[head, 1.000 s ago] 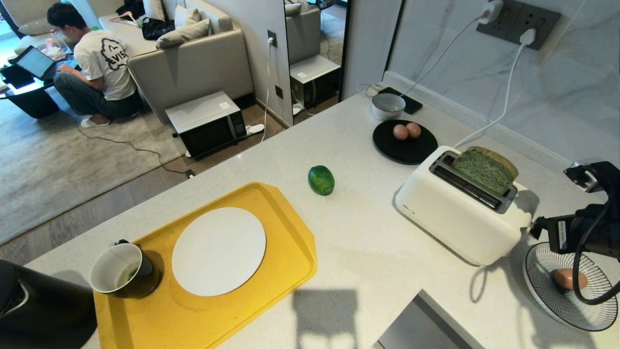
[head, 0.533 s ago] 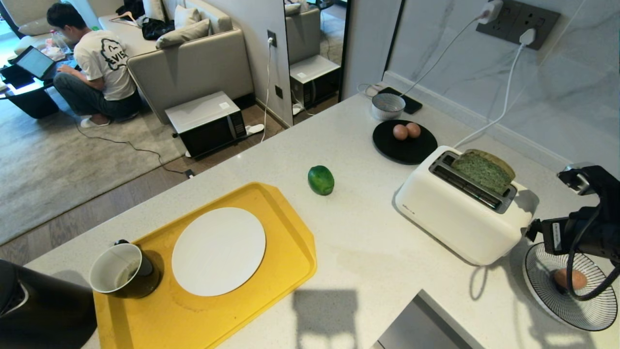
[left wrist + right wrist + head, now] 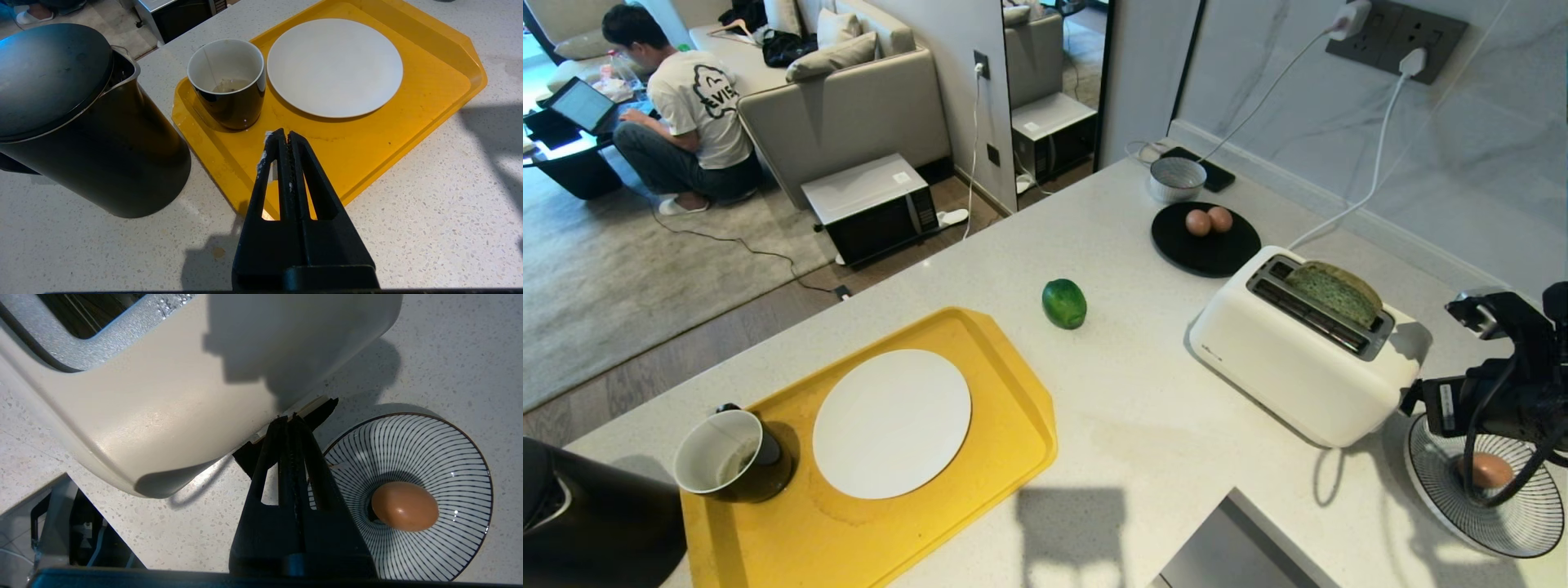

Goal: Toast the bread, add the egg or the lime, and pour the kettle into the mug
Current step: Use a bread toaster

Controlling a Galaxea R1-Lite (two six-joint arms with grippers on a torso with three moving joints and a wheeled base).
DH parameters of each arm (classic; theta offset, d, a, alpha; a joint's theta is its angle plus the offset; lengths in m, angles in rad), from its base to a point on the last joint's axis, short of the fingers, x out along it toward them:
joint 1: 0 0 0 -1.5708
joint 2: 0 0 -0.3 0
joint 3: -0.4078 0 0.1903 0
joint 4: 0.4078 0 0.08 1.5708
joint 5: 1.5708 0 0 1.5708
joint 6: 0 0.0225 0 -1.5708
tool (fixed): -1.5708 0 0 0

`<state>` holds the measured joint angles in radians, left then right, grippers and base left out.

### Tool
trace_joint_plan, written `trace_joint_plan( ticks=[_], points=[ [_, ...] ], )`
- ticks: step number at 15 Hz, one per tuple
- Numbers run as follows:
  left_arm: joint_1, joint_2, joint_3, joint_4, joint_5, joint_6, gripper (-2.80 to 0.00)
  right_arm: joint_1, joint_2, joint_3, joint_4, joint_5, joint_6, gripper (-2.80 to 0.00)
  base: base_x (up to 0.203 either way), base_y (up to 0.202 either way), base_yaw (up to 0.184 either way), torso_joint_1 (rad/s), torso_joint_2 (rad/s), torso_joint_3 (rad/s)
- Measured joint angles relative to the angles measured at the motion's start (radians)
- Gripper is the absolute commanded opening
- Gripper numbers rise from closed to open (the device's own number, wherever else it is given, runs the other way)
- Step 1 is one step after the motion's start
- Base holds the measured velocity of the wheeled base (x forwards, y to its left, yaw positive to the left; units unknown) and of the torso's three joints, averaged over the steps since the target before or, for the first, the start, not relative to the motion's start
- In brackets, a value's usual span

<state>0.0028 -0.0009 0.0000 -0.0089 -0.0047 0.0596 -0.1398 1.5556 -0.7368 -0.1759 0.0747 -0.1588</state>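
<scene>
Bread: the bread [image 3: 1333, 291] is sitting in the far slot of the white toaster [image 3: 1298, 359] and riding lower than a second ago, with only its upper part and brown crust still showing above the slot.
Right gripper: the right gripper [image 3: 288, 418] is pressing in at the toaster's right end, jaws closed tight and holding nothing, tips right at the dark lever [image 3: 316, 410] low on that end wall; in the head view the arm is sitting lower and a touch further left than a second ago.
Striped bowl: the striped bowl [image 3: 1515, 523] is sitting on the worktop [image 3: 1143, 441] just right of the toaster, under the right arm, with one brown egg [image 3: 1486, 469] lying inside it.
Left gripper: the left gripper [image 3: 284, 136] is hanging idle over the near edge of the yellow tray [image 3: 367, 151], jaws pressed together and empty, unchanged from before.
Mug: the mug [image 3: 731, 456] is standing on the tray's near left corner, touching nothing but the tray, beside the white plate [image 3: 892, 423].
Kettle: the kettle [image 3: 77, 122] is standing on the worktop just left of the tray, lid on.
Lime: the lime [image 3: 1064, 303] is lying on the bare worktop between tray and toaster, exactly where it was.
Black plate: the black plate [image 3: 1205, 245] is sitting beyond the toaster, carrying two more eggs [image 3: 1209, 220], with a grey-white bowl [image 3: 1177, 178] just behind it.
Background: a person [image 3: 690, 106] is sitting on the floor at far left with a laptop.
</scene>
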Motion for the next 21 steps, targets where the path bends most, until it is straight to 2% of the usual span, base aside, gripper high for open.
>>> trace_joint_plan(
  ticks=[21],
  points=[
    [0.000,0.000,0.000,0.000,0.000,0.000,-2.80,-0.001,0.095,-0.017,-0.012,0.044,0.004,-2.80,0.000,0.000,0.000,0.000,0.00,0.000]
  ],
)
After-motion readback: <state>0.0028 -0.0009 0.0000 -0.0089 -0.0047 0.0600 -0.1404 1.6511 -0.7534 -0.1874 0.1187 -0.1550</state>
